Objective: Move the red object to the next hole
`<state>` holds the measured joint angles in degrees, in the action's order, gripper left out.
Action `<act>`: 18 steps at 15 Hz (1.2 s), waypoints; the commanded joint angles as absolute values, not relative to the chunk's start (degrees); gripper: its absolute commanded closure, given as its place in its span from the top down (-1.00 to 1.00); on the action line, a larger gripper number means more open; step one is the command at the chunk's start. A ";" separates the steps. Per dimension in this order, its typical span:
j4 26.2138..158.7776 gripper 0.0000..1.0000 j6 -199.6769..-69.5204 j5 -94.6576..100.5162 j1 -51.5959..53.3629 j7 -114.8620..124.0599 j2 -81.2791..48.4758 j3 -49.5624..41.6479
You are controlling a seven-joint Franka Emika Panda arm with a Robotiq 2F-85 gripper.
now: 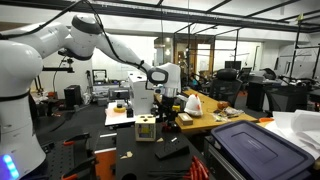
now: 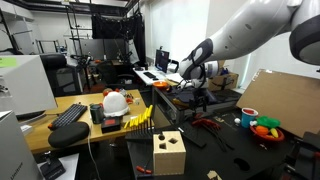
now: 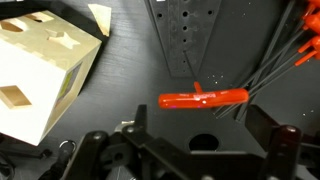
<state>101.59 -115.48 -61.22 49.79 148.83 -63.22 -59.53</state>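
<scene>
Red T-handled object stands upright in a hole of a black perforated plate, approx. mid-frame in the wrist view. Its handle runs left-right, w/ a thin shaft going down from its middle. Its right end meets a bundle of thin dark rods that fan up toward red-orange handles at the top right corner. Just above it in the picture sits the black perforated plate. The shaft's tip sits in one of the plate's holes. Wooden box w/ shaped cut-outs fills the upper left, well apart from the red T-handled object.

Gripper hangs over the table w/ jaws spread wide. One finger shows lower left, the other lower right. Nothing sits between them, and neither touches the red piece.

In both exterior views the white arm reaches across the bench, gripper end down over the dark surface, wooden box nearer the camera. White hard hat and keyboard rest on a tan desk beside the bench. Blue-lidded bin stands in the foreground of an exterior view. The red piece shows small just below the gripper in the ext. views.
</scene>
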 commanded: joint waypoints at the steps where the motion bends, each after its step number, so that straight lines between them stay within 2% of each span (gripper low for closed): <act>1: 106.34 1.00 -117.25 -62.74 52.48 147.63 -59.92 -61.30; 4: 107.15 1.00 -118.17 -63.16 53.22 147.04 -59.34 -62.45; 5: 107.67 1.00 -123.25 -56.71 49.63 149.17 -53.30 -56.95; 10: 107.37 1.00 -132.12 -48.41 42.18 148.83 -47.04 -47.03; 11: 106.53 1.00 -129.33 -53.24 44.57 146.23 -50.53 -50.41; 12: 107.24 1.00 -133.50 -45.56 38.48 149.93 -44.93 -42.71; 13: 107.46 1.00 -133.89 -43.97 37.47 150.32 -44.41 -41.69; 14: 107.00 1.00 -131.08 -48.97 40.56 147.33 -47.74 -45.73; 15: 106.89 1.00 -131.11 -48.66 39.26 147.48 -47.23 -44.43; 16: 107.43 1.00 -134.77 -41.47 33.42 151.19 -43.14 -37.58; 17: 106.84 1.00 -131.55 -47.29 37.88 147.84 -46.96 -43.23; 18: 106.96 1.00 -131.82 -47.00 36.83 147.95 -46.40 -41.97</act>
